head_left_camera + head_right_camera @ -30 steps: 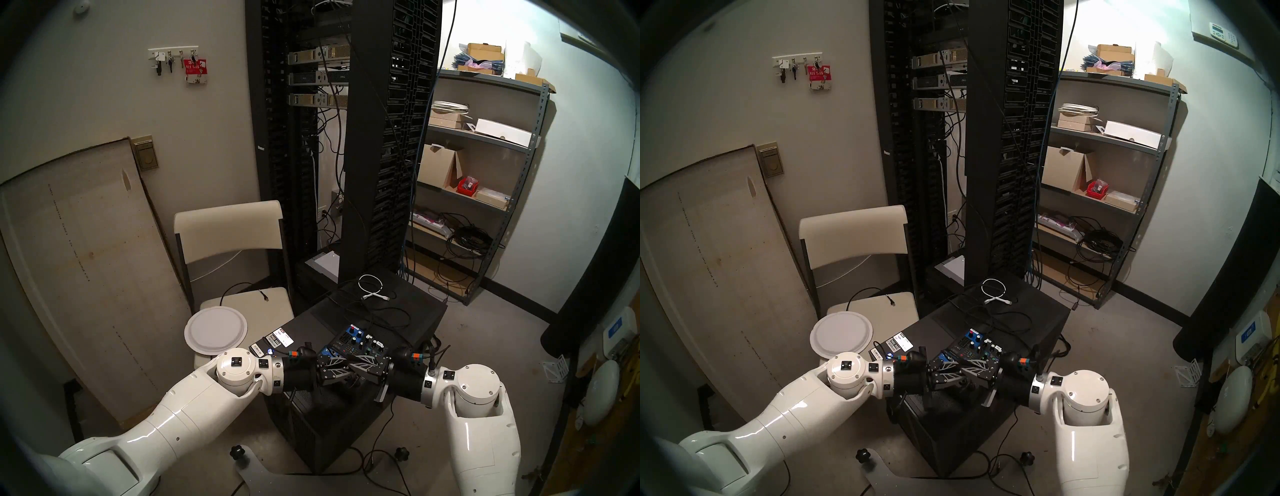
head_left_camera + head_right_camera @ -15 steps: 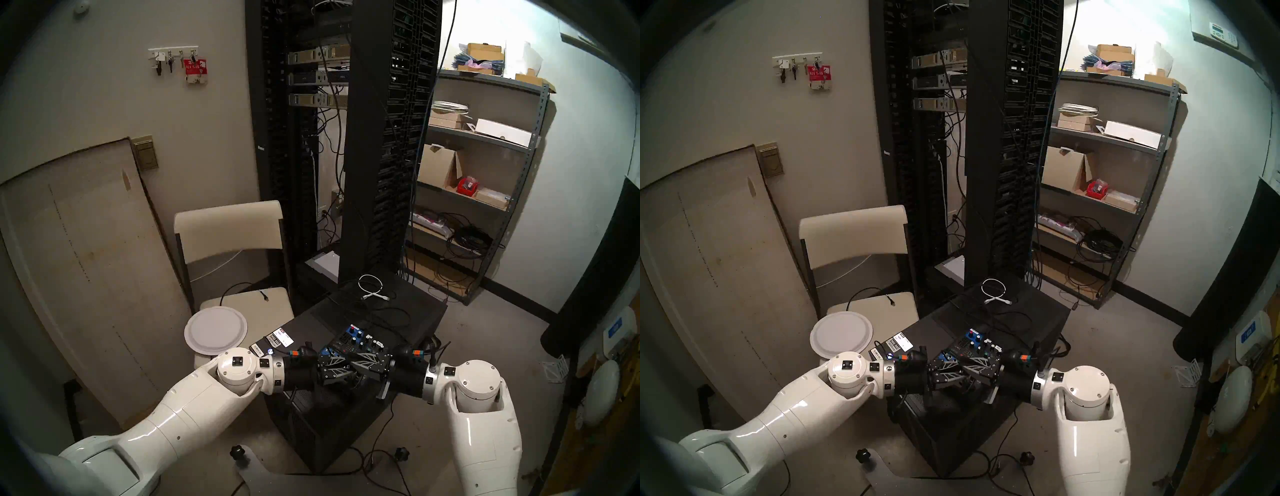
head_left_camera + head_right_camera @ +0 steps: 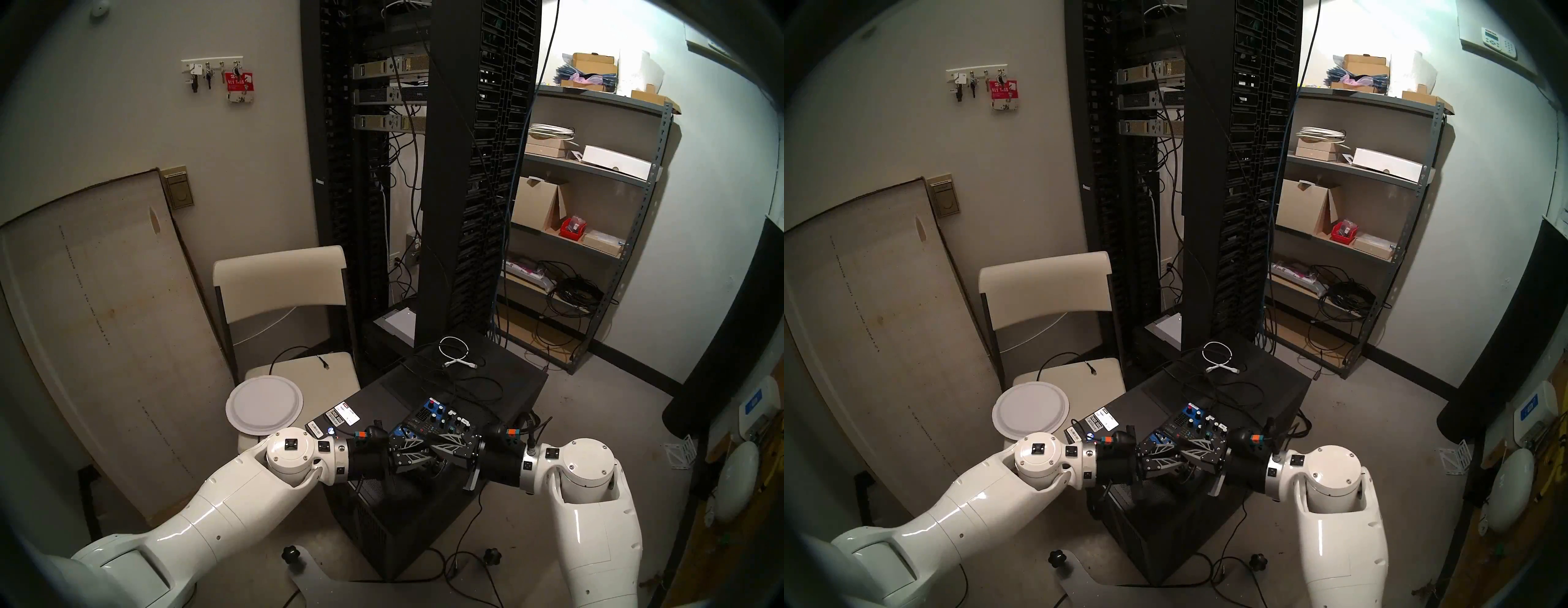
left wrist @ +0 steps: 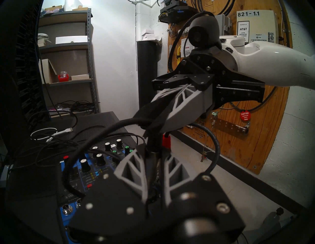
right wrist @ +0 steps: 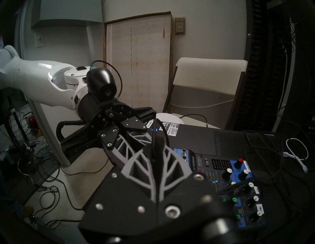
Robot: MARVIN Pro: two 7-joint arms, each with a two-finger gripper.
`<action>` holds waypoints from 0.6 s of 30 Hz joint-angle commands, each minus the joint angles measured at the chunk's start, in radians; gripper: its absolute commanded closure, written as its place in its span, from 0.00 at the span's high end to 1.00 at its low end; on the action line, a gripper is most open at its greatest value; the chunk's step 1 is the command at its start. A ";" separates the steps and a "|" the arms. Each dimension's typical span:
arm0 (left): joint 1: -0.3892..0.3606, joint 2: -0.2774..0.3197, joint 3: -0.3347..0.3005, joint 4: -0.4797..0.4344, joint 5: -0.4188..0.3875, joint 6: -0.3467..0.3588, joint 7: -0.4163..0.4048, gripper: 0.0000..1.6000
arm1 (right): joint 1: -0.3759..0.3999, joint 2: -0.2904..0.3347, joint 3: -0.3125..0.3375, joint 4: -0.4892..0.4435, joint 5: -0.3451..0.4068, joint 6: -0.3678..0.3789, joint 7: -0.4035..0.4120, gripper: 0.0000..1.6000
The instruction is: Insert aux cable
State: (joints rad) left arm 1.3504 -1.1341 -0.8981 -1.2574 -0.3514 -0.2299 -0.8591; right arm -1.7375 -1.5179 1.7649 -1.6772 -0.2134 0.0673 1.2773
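Left pincer (image 4: 154, 150) is clenched on the slim dark grey plug of the aux cable (image 4: 151, 161). It carries the plug in the air above the near end of the mixer (image 4: 81, 172), and my guess is that this grip is meant to steady the plug for aiming. The right pincer (image 4: 148, 126) comes in from the opposite side, nose to nose with it, and is clamped shut on a thin black strand just above the plug. This looks like the same aux cable, pinched there so the slack cannot swing the plug about, though the strands cross and I cannot trace it for certain. A red-collared plug (image 4: 166, 142) sits just beside the grey one, and whether it touches a finger is hard to make out. The plug's tip is buried between the fingers, so its aim is unclear. From the head both pincers cover the plug and the mixer's near edge. Round sockets (image 5: 184, 151) show on the mixer, but which one is meant cannot be told. The mixer rests on a black case (image 3: 500, 382) amid loose black leads. A white coiled cable (image 3: 456, 354) lies at its far end, well apart, and a chair (image 3: 280, 276) with a plate (image 3: 265, 407) stands beyond.
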 commanded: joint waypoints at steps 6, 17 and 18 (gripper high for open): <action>0.042 0.031 0.019 0.014 0.010 0.002 -0.006 0.00 | -0.042 0.029 -0.020 0.036 -0.039 0.022 0.012 0.00; 0.035 0.031 0.024 0.017 0.010 0.001 -0.006 0.00 | -0.042 0.034 -0.024 0.043 -0.036 0.025 0.004 0.00; 0.033 0.029 0.023 0.018 0.012 -0.001 0.000 0.00 | -0.041 0.035 -0.025 0.044 -0.036 0.024 0.002 0.00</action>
State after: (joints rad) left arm 1.3561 -1.1201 -0.8929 -1.2585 -0.3567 -0.2370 -0.8593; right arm -1.7376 -1.5017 1.7423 -1.6783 -0.2074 0.0769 1.2909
